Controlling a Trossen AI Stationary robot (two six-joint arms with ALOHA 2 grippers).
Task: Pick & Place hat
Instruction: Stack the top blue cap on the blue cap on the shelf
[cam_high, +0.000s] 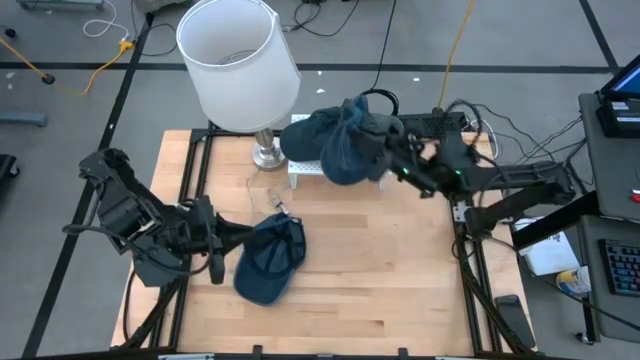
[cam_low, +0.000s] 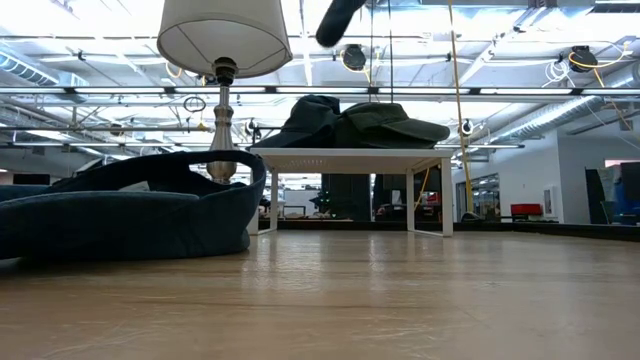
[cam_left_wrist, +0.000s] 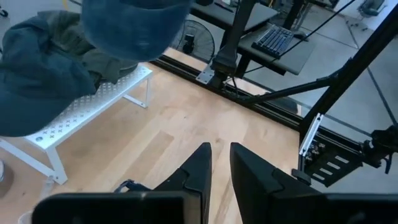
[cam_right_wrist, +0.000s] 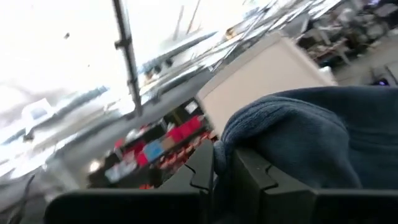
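Note:
A dark blue hat (cam_high: 270, 258) (cam_low: 120, 215) lies flat on the wooden table, left of the middle. My left gripper (cam_high: 232, 240) (cam_left_wrist: 219, 149) stands just left of it, narrowly open, with nothing between its fingers. A second blue hat (cam_high: 345, 152) (cam_left_wrist: 130, 25) hangs over the white stand (cam_high: 303, 168) (cam_left_wrist: 93, 102), and my right gripper (cam_high: 385, 160) (cam_right_wrist: 221, 152) is shut on it. On the stand rest one more blue hat (cam_high: 308, 135) and a dark green one (cam_high: 378, 125) (cam_low: 390, 122). My right gripper pinches a bunched fold of the blue hat's cloth (cam_right_wrist: 249, 134) between its two fingers, coming in from the table's right side. The hat hangs slack below the fingers, clear of the table. Whether it touches the hats on the stand I cannot tell.
A lamp with a white shade (cam_high: 238, 65) (cam_low: 222, 40) stands at the far edge beside the stand's left end. Bare wooden table (cam_high: 380, 270) stretches across the near right. A desk with a keyboard (cam_high: 620, 265) sits beyond the right edge.

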